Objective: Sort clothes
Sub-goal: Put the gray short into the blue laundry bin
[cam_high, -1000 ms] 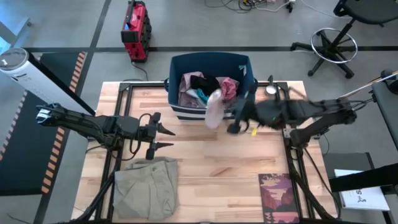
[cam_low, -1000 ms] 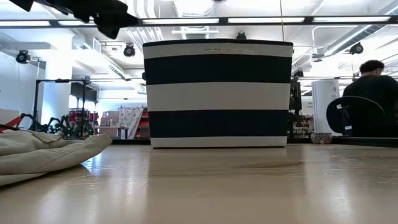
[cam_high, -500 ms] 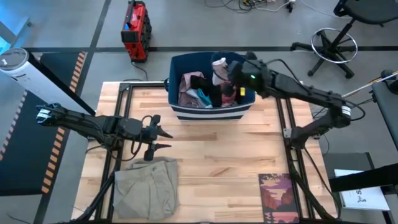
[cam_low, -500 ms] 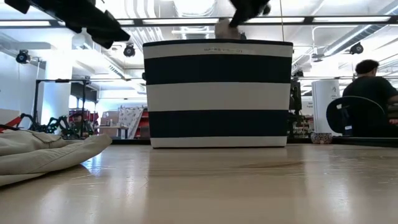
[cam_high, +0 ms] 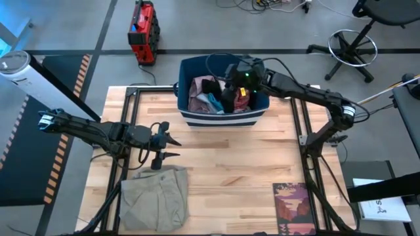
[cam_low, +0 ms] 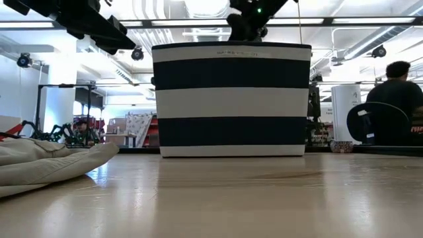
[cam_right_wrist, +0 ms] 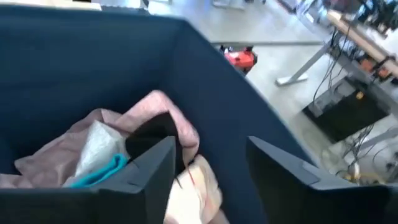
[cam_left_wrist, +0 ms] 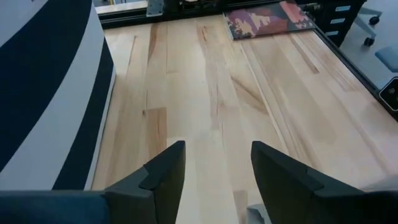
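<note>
The navy bin with white stripes (cam_high: 223, 118) stands at the table's far middle. It holds clothes: a pale pink piece (cam_high: 197, 101), a teal one (cam_high: 213, 99), a black one (cam_high: 210, 85) and a maroon one (cam_high: 241, 98). My right gripper (cam_right_wrist: 211, 155) hangs open over the bin's right half (cam_high: 234, 86). A pinkish sock (cam_right_wrist: 196, 186) lies on the pile, seen through the gap between its fingers. Khaki trousers (cam_high: 155, 196) lie flat at the near left. My left gripper (cam_high: 176, 147) hovers open just beyond their far edge, with nothing between its fingers (cam_left_wrist: 217, 162). My right gripper's fingers stand apart, coming from above into the bin. The left finger (cam_right_wrist: 155, 174) hides the sock's edge, so I cannot tell whether it touches the sock.
A dark red patterned booklet (cam_high: 294, 206) lies at the table's near right corner. Bare wood stretches between the bin and the trousers (cam_left_wrist: 205, 93). A person sits at a desk beyond the table on the right (cam_low: 393, 99).
My right gripper has carried the pinkish sock from in front of the bin's right front corner toward the far edge, over the bin. It has then come down toward the clothes inside. The sock hung below the fingers before and now lies on the pile.
</note>
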`<move>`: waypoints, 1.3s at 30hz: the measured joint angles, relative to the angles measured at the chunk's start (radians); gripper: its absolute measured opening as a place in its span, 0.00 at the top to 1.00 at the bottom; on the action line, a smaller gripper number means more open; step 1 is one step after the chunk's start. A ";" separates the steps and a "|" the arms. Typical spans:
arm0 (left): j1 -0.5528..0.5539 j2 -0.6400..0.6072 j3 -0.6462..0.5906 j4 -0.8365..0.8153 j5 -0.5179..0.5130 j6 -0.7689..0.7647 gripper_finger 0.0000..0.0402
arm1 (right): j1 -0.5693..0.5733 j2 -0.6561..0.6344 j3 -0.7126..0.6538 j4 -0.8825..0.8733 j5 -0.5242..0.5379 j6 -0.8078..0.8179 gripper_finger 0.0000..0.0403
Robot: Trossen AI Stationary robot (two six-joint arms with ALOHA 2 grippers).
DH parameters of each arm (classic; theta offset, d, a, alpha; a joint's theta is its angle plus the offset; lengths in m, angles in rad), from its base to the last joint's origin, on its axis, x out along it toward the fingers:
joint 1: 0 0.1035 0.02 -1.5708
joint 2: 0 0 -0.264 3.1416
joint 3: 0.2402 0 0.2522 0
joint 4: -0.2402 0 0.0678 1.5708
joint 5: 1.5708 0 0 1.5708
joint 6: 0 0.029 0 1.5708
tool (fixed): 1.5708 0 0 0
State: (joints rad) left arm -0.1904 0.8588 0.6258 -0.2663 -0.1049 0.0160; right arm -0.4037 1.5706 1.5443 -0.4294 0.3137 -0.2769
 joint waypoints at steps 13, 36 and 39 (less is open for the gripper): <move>-0.080 0.019 0.000 -0.061 0.040 -0.063 0.35 | 0.235 -0.208 -0.062 -0.172 -0.086 -0.010 0.38; -0.127 0.305 -0.021 -0.317 0.166 -0.288 0.27 | 0.659 -0.221 -0.327 -0.059 -0.086 0.233 0.34; -0.127 0.340 -0.046 -0.293 0.178 -0.299 0.24 | 0.662 -0.220 -0.338 -0.052 -0.086 0.243 0.34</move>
State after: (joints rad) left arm -0.3173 1.1983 0.5795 -0.5594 0.0727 -0.2831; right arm 0.2581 1.3503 1.2060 -0.4813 0.2276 -0.0335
